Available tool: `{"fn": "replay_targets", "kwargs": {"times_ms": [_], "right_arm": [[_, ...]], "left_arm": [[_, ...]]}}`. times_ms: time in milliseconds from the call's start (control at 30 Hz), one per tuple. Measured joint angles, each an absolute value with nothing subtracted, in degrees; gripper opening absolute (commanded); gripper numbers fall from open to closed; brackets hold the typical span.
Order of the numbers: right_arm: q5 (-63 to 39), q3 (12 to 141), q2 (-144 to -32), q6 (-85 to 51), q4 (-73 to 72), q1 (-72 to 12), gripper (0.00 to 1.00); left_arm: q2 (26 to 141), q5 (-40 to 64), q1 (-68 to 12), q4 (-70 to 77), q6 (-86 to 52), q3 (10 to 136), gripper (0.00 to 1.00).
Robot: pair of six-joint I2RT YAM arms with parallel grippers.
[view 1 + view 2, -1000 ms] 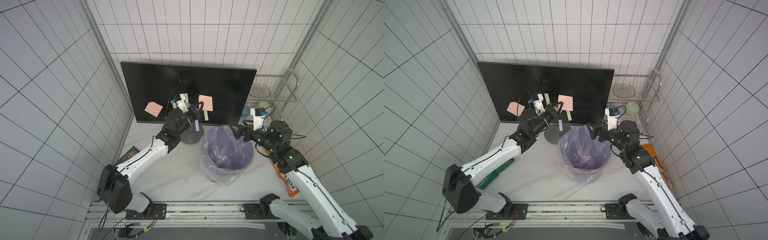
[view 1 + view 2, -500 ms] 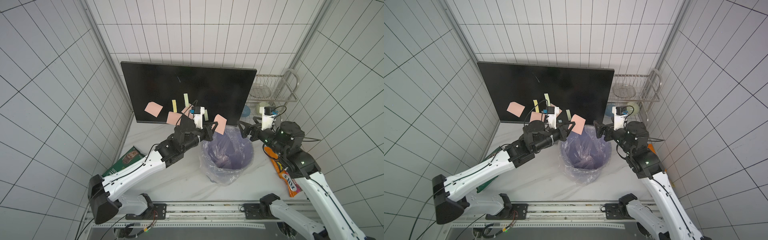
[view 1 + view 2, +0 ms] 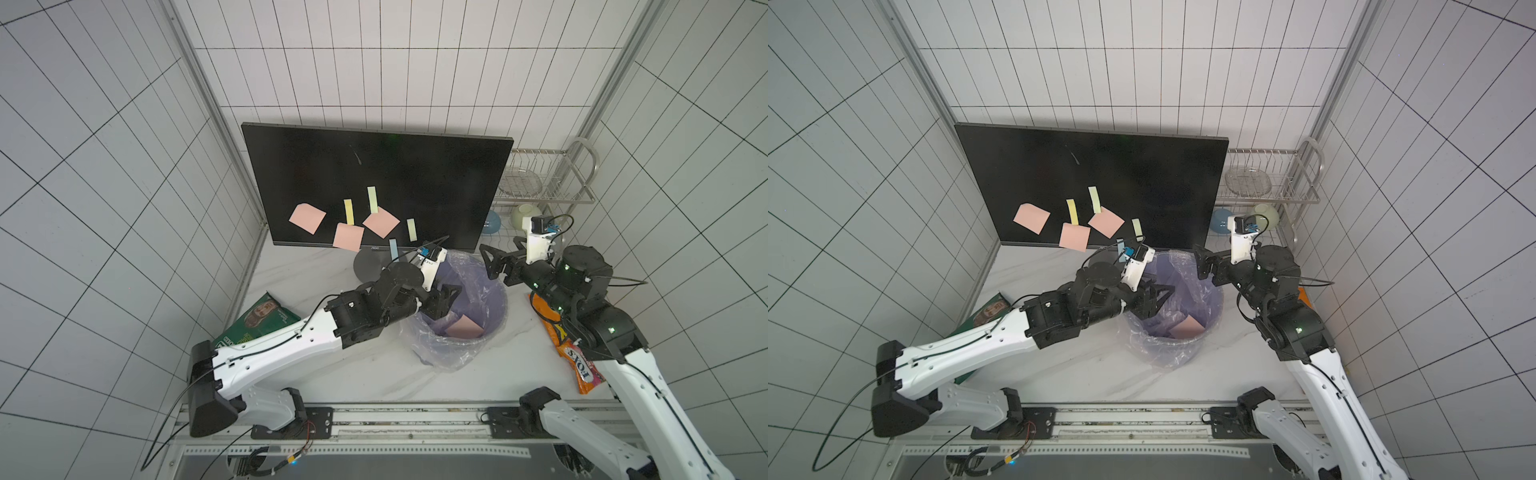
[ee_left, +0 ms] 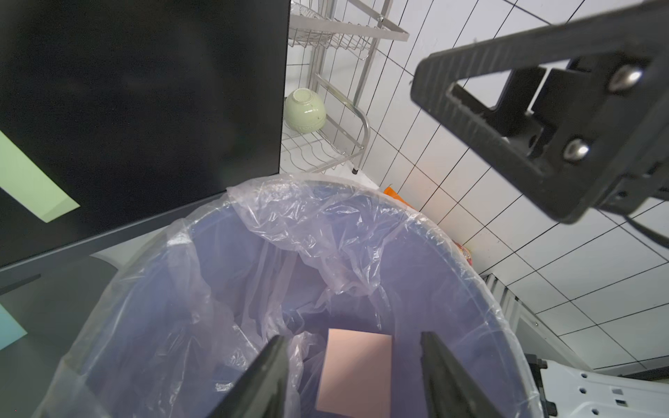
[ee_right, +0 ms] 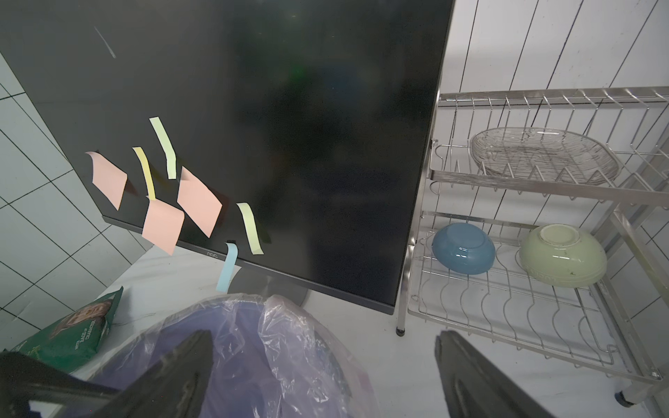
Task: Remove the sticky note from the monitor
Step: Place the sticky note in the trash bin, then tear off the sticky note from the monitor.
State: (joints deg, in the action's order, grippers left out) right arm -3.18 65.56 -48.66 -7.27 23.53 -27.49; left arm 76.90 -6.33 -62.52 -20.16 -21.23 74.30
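Glossy monitor, square sticky note — crinkly liner

Monitor stand was mostly hidden behind L arm; green packet & orange snack bag were partly under arms.

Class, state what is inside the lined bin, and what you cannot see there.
A pink sticky note shows inside the bin, against its clear liner. The left gripper, open above, and crumpled folds hide the rest.
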Motion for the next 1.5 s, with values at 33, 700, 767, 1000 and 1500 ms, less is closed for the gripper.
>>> {"fn": "replay_targets", "kwargs": {"times_ms": [33,700,767,1000,1500], "right_arm": [[-3.1,65.6,-48.6,-7.3,23.6,-27.5,0.99],[-11.0,59.4,-52.5,-14.5,15.6,-27.5,0.99],[-11.8,59.2,-52.9,-15.2,14.5,-27.5,0.99],[-12.8,58.5,-52.9,-16.0,12.1,-27.5,0.99],[-12.9,57.7,-52.1,-16.1,11.7,-27.5,0.99]], "left_arm": [[76.9,-6.6,-62.5,-20.7,-20.8,75.1,0.75],[65.9,15.0,-15.8,-12.3,-38.3,69.3,0.84],[70.0,18.6,-15.3,-9.6,-40.8,69.3,0.83],[77.0,23.1,-17.1,-4.3,-45.1,69.3,0.81],[80.8,19.0,-20.2,6.3,-46.4,69.3,0.79]]}}
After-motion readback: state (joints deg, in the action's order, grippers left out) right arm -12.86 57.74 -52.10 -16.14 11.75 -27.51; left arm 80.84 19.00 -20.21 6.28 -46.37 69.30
